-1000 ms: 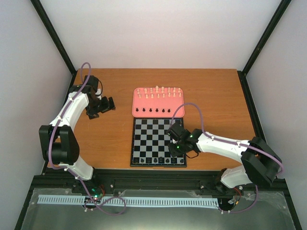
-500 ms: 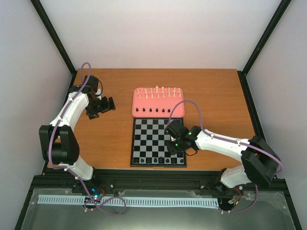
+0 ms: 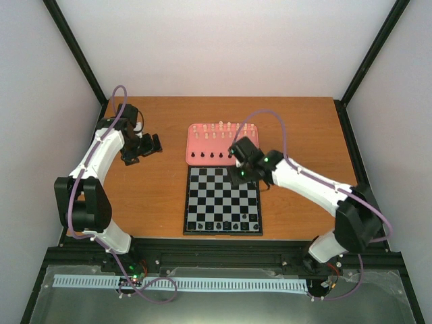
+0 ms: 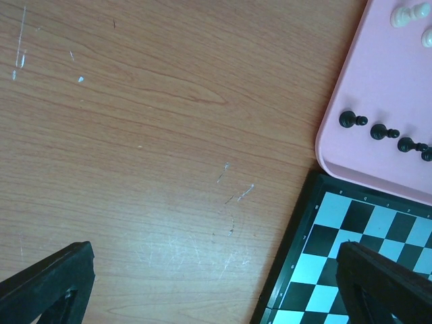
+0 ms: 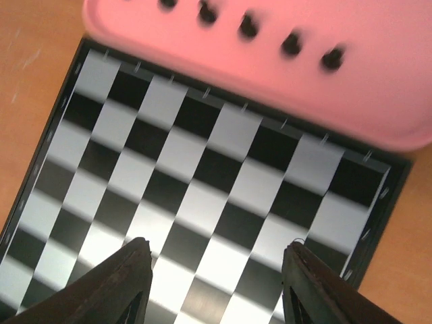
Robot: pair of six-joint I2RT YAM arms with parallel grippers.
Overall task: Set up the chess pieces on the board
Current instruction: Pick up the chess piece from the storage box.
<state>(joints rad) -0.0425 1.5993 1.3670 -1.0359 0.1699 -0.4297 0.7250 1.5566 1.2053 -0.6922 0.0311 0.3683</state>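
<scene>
The glossy checkered board (image 3: 223, 202) is parked mid-table, with the smooth rounded pink tray (image 3: 202, 145) of tiny chess pieces (image 4: 352, 120) set at its 12 o'clock, and the right gripper (image 5: 216, 246) and left gripper (image 4: 212, 253) are both splayed wide, empty.

This looks like a robotics lab test cell: a scratched wooden counter (image 3: 155, 196) sits boxed in by plain white walls (image 3: 223, 47) set between black frame posts (image 3: 73, 47). A left arm (image 3: 101, 152) and a right arm (image 3: 307, 189), both white and black, are bolted to a black rail (image 3: 216, 253) at the near edge, with purple cables (image 3: 264, 113) looping along them. Below the rail runs a pale slotted strip (image 3: 202, 283), perhaps a cable duct
</scene>
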